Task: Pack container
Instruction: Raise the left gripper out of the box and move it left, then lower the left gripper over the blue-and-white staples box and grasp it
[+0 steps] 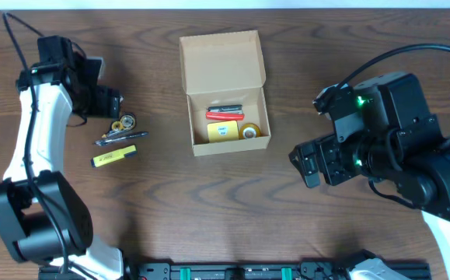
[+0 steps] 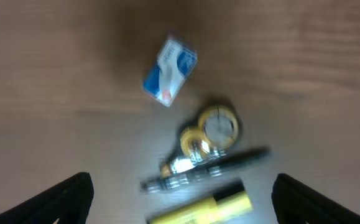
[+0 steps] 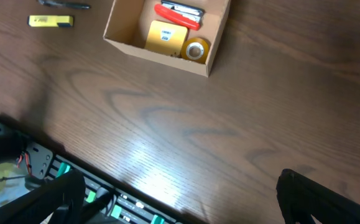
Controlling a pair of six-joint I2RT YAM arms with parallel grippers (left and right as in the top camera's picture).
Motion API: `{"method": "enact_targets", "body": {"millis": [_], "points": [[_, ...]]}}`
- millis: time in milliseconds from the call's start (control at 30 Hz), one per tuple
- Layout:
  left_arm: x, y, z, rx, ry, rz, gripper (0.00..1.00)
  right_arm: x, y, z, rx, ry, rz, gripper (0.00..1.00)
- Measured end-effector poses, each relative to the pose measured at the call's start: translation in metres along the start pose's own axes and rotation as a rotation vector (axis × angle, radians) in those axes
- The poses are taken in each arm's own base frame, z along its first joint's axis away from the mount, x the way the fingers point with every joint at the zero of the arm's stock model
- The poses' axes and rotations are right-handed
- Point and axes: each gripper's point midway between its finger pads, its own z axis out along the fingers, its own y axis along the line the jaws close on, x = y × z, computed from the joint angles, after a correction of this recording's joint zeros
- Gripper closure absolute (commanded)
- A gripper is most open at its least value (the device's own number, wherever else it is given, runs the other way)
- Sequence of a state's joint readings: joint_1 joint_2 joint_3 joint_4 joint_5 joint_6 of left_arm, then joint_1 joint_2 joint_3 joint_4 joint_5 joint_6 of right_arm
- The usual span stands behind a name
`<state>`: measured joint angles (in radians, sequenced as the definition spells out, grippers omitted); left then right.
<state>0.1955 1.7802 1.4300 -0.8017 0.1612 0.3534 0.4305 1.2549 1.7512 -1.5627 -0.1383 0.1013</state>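
- Left fingers point(image 2: 68, 196) fill the bottom corners of my wrist view, spread wide with nothing between them, over the worktop's point(image 1: 209, 210) left part.
- Below them lies a blue-and-white packet point(image 2: 170, 70), apart from a tight cluster of roll point(image 2: 217, 124), pen point(image 2: 211, 167) and marker point(image 2: 207, 208). Roll and pen seem to touch, though that view is blurred.
- Right fingers point(image 3: 319, 199) are released too and empty, toward the right edge.
- Box point(image 1: 221, 66) sits midway along the far edge, lid up at the back, holding a red tool point(image 1: 225, 115), pad point(image 1: 222, 131) and tape point(image 1: 249, 132).
- Risks, as I judge them: closing on the roll or pen would likely drag its neighbour, since they crowd together. The roll could slide off if nudged, and the pen lies flat and thin, so my tips may scrape wood and miss it.
- At the box, free floor is scarce, so a dropped piece may perch on the others. My wrist could also clip the raised lid and shove the box.
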Motion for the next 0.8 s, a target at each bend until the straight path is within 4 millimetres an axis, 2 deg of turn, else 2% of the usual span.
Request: {"method": "enact_targets", "body": {"millis": [100, 333, 533, 800], "points": [[-0.015, 0.005, 0.015, -0.011, -0.045, 0.077, 0.06, 0.000, 0.000, 0.000, 0.000, 0.000, 0.000, 0.01], [-0.008, 0.008, 0.064, 0.016, 0.016, 0.234, 0.11, 0.000, 0.000, 0.000, 0.000, 0.000, 0.000, 0.01], [-0.016, 0.013, 0.081, -0.003, -0.011, 0.282, 0.11, 0.000, 0.000, 0.000, 0.000, 0.000, 0.000, 0.01], [-0.021, 0.019, 0.107, -0.017, -0.023, 0.302, 0.16, 0.000, 0.000, 0.000, 0.000, 0.000, 0.000, 0.01]]}}
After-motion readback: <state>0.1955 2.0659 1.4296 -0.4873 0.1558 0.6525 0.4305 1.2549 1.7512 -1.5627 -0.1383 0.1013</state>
